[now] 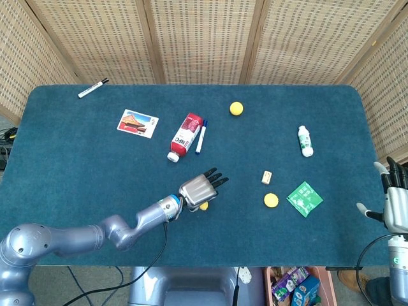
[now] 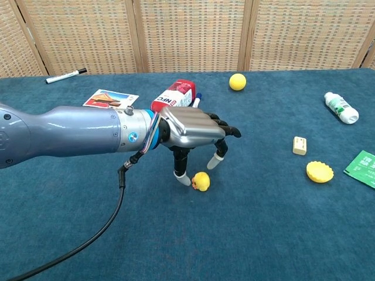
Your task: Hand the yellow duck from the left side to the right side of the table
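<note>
Yellow duck (image 2: 201,181) on cloth under my left hand (image 2: 193,130), fingers spread, thumb tip just beside it. Looks light, rounded, likely slippery; I'd pinch across body. Right hand (image 1: 395,207) far right of duck, fingers apart, empty.

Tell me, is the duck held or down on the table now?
Down: the yellow duck sits on the cloth, left hand above, fingers apart.

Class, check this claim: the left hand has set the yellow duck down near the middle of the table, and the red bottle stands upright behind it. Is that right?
Not quite. The red bottle lies on its side, as the head view shows. The rest stands: the yellow duck sits on the table beneath the left hand.
</note>
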Controlling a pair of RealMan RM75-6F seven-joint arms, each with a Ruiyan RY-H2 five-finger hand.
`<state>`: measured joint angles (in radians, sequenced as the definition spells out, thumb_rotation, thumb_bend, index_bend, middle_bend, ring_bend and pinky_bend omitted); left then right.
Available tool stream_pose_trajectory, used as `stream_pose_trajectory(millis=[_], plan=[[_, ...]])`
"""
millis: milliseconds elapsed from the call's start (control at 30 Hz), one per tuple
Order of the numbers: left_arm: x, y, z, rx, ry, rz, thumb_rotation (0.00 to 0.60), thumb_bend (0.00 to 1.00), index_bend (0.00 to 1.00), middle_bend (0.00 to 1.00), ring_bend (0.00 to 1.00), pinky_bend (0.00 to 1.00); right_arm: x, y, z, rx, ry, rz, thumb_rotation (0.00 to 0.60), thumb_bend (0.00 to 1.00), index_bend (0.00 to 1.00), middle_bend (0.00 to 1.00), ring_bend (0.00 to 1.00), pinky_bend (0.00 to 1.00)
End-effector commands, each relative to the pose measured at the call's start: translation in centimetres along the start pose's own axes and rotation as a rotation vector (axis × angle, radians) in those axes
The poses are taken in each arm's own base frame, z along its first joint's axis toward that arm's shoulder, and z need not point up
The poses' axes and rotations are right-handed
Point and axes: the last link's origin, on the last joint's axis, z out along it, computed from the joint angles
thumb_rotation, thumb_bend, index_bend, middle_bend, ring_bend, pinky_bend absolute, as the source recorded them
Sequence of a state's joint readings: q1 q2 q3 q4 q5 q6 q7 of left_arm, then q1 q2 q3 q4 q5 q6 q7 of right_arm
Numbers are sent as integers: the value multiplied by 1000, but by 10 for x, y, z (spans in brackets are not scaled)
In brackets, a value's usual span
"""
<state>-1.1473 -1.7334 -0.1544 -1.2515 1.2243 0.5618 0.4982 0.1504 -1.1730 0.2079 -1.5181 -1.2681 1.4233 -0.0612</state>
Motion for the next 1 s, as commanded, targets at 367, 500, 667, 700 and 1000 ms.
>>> stream_pose_trajectory(millis=[367, 500, 667, 700, 1000], plan=[[26, -30, -38, 95, 138, -92, 600, 0, 0, 0, 0, 0, 0, -3, -2, 19, -4, 3, 600, 0, 0, 0, 0, 0], [33, -58, -76, 189, 211, -164, 600, 0, 0, 0, 0, 0, -1, -6, -4, 34, -11, 1, 600, 0, 0, 0, 0, 0], [21, -103, -153, 394, 272, -267, 600, 0, 0, 0, 0, 0, -7, -14, -7, 80, -40, -18, 600, 0, 0, 0, 0, 0], [17, -110, -167, 433, 281, -295, 600, 0, 0, 0, 0, 0, -9, -16, -8, 93, -48, -21, 600, 0, 0, 0, 0, 0], [-32, -133, -308, 830, 312, -420, 600, 0, 0, 0, 0, 0, -24, -51, 3, 348, -90, -171, 600, 0, 0, 0, 0, 0]])
